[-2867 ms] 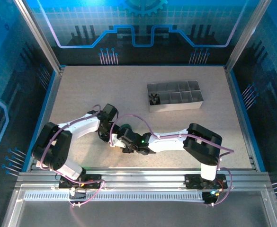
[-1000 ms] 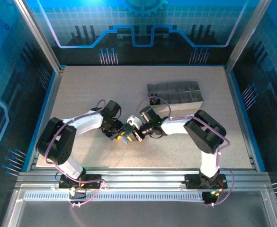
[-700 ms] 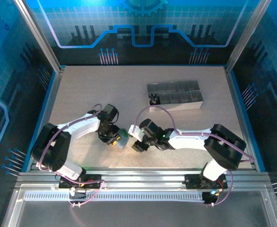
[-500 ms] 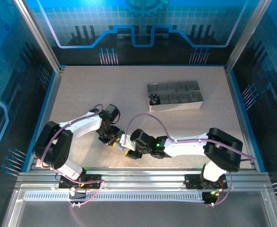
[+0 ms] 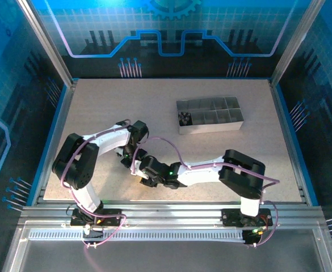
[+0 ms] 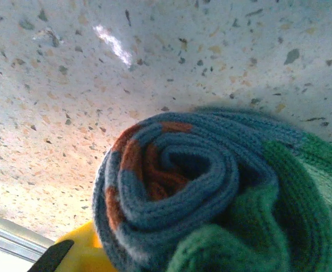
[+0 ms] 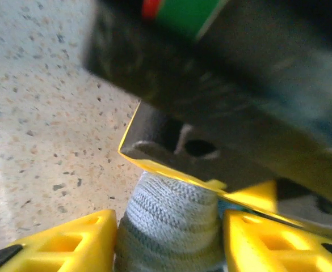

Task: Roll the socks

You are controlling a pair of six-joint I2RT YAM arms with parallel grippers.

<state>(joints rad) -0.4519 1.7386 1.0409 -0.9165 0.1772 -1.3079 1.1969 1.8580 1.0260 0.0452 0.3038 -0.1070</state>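
The sock roll (image 6: 211, 192), blue-grey with green cuff and orange-red toe, lies on the speckled counter (image 6: 69, 85), toward the near edge. The right hand (image 7: 168, 241) grips it between both yellow fingers (image 7: 58, 241). The left hand (image 5: 130, 160) abuts the roll; its grip cannot be determined.

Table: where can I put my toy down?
Bare spots: the far-left table, between the tray and the left edge, and the strip right of the tray. Crowded: front middle, where the left claw and right claw meet at the sock.
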